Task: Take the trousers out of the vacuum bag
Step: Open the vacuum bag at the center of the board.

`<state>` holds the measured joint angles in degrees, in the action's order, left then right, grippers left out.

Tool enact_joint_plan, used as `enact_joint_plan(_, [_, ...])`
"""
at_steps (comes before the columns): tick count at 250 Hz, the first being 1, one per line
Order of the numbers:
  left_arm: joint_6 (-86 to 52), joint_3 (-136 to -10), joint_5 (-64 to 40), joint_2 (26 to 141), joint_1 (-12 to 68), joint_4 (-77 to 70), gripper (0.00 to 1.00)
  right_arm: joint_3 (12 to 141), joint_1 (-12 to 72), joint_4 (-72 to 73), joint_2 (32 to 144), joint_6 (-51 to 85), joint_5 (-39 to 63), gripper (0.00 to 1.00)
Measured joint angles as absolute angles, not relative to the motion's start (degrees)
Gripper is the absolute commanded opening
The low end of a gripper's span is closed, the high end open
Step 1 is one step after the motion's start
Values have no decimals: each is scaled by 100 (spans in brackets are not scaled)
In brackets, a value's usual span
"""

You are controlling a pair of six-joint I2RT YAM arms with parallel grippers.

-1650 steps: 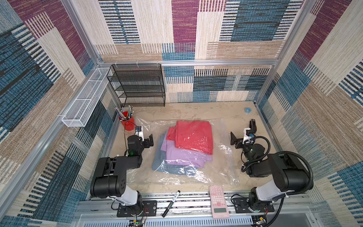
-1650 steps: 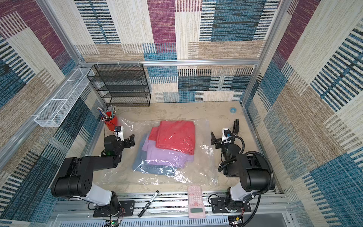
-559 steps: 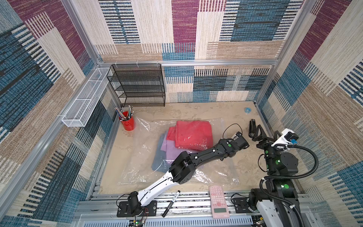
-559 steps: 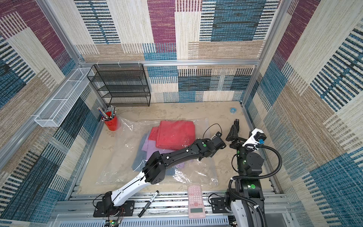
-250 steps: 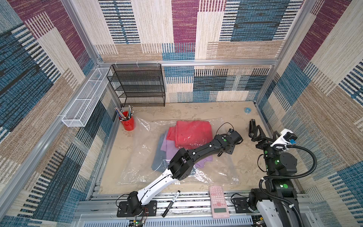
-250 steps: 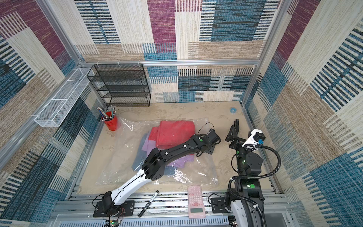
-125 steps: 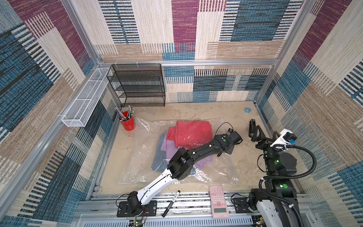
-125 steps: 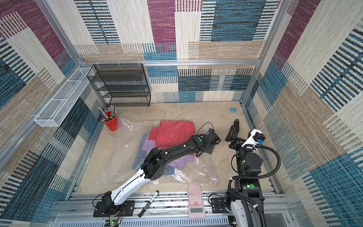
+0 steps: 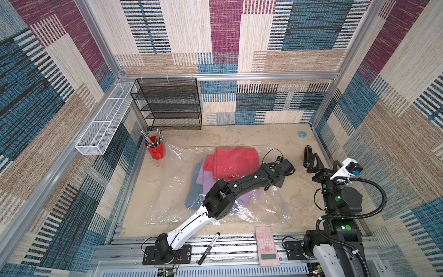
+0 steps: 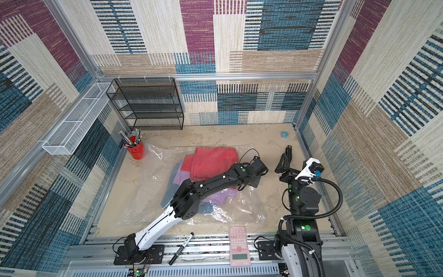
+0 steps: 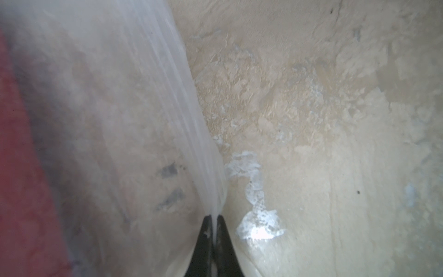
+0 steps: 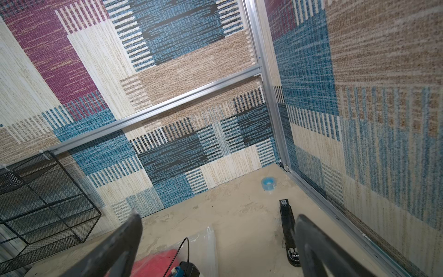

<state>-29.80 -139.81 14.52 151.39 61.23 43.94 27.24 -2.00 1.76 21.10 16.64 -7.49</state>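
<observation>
Our left claw (image 11: 214,217) pinched the edge, maybe the mouth, of the crinkly clear plastic bag (image 11: 119,108) beside folded red trousers (image 9: 233,160); right claw (image 12: 218,217) spread.

Top views look down from overhead; left wrist near table (image 11: 335,120); right wrist faces walls (image 12: 167,72).

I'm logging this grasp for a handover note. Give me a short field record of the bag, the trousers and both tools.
left tool: shut on the vacuum bag edge
right tool: open, raised, empty
red trousers: top of stack, inside bag
lilac trousers: under red, inside bag
denim trousers: lowest, inside bag
removed so far: none
</observation>
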Motion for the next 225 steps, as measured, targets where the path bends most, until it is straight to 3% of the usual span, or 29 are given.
enact_joint_plan(95, [-2952, -13629, 1284, 14416, 6112, 4412, 0, 2773, -200, 156, 2268, 1667, -563, 99])
enact_joint_plan(188, [-3006, -10055, 307, 11872, 5863, 2644, 0, 3124, -200, 139, 2917, 1831, 891, 99])
enact_joint_plan(225, [-3155, -9341, -174, 11406, 5662, 1944, 0, 3135, -200, 128, 3197, 2198, 1645, 99])
